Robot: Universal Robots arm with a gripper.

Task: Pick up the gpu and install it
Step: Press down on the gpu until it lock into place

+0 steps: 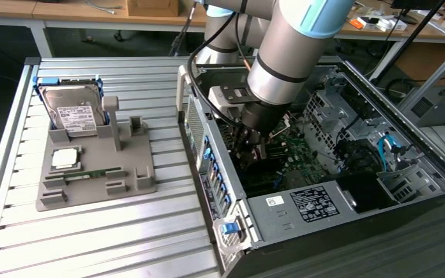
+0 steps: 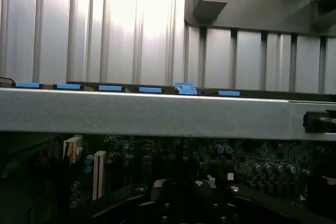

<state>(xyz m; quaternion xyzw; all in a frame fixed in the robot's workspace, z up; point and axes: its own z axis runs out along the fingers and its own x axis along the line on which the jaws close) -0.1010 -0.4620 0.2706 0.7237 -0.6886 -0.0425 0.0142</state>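
Claw shut inside computer case, ribbed metal table

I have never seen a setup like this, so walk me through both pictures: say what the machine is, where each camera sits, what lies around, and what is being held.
The grey jointed thing is a robot arm. Its gripper reaches down inside an open computer case, shut; it holds nothing. One camera watches from outside; the other rides on the wrist and looks over the case's metal edge at the motherboard. On the ribbed table beside the case sits a grey parts holder with a hard drive and a green memory stick.
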